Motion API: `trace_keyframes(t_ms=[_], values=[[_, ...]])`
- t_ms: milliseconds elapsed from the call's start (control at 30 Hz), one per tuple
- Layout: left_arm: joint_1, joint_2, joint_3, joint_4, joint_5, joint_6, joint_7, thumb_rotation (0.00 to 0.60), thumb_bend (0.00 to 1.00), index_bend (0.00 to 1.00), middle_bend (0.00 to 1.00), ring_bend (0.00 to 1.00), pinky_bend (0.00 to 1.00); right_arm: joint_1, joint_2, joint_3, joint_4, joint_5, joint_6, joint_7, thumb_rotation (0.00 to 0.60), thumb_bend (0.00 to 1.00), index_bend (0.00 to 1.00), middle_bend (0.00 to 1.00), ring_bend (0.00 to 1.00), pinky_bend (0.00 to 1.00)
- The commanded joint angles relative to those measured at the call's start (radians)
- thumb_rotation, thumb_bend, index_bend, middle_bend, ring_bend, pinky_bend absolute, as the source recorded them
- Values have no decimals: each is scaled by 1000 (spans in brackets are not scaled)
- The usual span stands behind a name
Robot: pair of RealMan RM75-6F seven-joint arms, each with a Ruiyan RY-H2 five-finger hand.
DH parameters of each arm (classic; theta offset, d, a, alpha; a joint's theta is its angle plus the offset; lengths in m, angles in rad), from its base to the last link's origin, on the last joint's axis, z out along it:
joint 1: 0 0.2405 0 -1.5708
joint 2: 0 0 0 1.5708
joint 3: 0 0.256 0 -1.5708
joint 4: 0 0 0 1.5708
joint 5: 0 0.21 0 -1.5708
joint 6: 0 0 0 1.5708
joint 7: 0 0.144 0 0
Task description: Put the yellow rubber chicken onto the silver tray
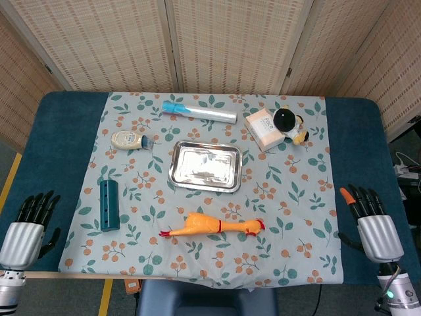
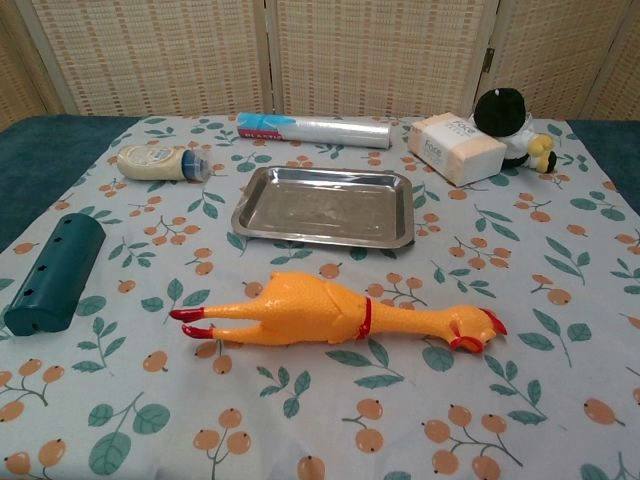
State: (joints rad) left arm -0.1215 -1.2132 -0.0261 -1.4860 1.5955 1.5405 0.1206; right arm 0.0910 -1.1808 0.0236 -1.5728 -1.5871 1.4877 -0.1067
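Note:
The yellow rubber chicken [image 1: 212, 226] [image 2: 335, 311] lies on its side on the floral cloth, red feet to the left and head to the right. Just behind it sits the silver tray [image 1: 205, 166] [image 2: 325, 208] with nothing in it. My left hand [image 1: 26, 228] hovers at the table's front left corner, fingers spread, holding nothing. Near the front right edge, my right hand [image 1: 372, 224] is likewise spread and holds nothing. Both hands are far from the chicken and show only in the head view.
A dark green cylinder [image 1: 108, 205] [image 2: 54, 272] lies left of the chicken. Along the back are a squeeze bottle [image 1: 131, 140] [image 2: 160, 162], a foil roll [image 1: 199, 112] [image 2: 314, 127], a soap box [image 1: 264, 129] [image 2: 456, 148] and a black plush toy [image 1: 289, 123] [image 2: 512, 122].

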Motion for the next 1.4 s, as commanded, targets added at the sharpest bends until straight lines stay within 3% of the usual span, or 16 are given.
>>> trace_keyframes(t_ms=[33,233,400,533,767,1000,1400], values=[[2,0,1,-24,-24,-27,24,600,450,0,0,0,63,-4,-3,0,-15,15,-4,-37,600,123,0,0,0,0],[-5,8,0,-37,-23,-38,12,600,450,0,0,0,63,16,-18,-8,-29,5,-43,15,600,123,0,0,0,0],[-15,12,-1,-38,-33,-61,0,600,450,0,0,0,63,106,-23,5,-101,15,-187,25,600,122,0,0,0,0],[-18,11,-4,-46,-38,-65,15,600,450,0,0,0,63,194,-59,54,-197,112,-322,-115,600,123,22,0,0,0],[-20,21,2,-52,-38,-74,0,600,449,0,0,0,63,346,-200,118,-257,345,-502,-366,600,123,202,0,0,0],[-21,34,5,-54,-36,-75,-28,600,449,0,0,0,63,457,-377,127,-228,517,-519,-566,600,131,324,0,0,0],[-21,58,9,-56,-29,-75,-83,600,449,0,0,0,63,556,-565,132,-113,688,-447,-718,600,171,372,0,0,0]])
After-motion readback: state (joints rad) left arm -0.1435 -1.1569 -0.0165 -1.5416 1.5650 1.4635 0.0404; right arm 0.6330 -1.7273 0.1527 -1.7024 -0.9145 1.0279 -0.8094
